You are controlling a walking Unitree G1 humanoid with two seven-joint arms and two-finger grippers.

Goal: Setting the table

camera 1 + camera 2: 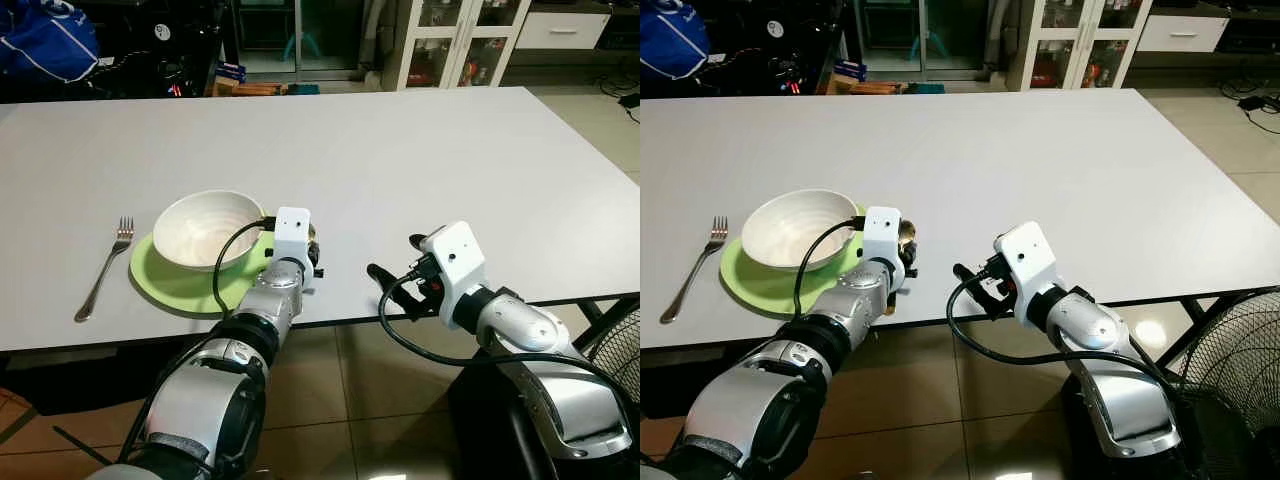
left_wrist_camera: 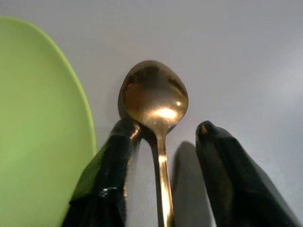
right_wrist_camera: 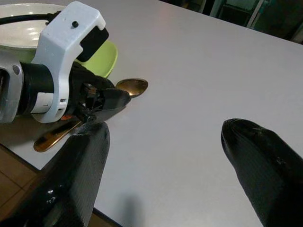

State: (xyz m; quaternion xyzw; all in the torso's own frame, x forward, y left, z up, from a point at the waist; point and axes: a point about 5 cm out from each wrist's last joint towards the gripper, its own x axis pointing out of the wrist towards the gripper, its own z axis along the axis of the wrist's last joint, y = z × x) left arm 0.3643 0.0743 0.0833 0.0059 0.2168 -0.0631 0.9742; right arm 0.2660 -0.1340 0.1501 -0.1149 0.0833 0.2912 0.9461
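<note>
Placing stage: spoon lies flat on the white table, just beside the right-hand rim of the green plate, near the table's front edge.
Key relation: spoon's long axis runs along the left gripper's own line, bowl end pointing away from the robot, handle running back between the two fingers.
Left gripper state: fingers spread either side of the handle with table showing in both gaps; judged released, not clamping.
Right gripper state: right gripper hovers at the table's front edge, fingers wide apart, holding nothing.
Nearer arm: left, directly over the spoon; right stands well apart to the side.
Setting so far: white bowl sits on the plate; fork lies left of the plate, tines away from the robot.
Left wrist view adds: the gaps between handle and finger pads.
Right wrist view adds: the spoon's handle end reaching out behind the left gripper toward the table edge.
Head views add: the whole layout, with the spoon largely masked by the left wrist.
</note>
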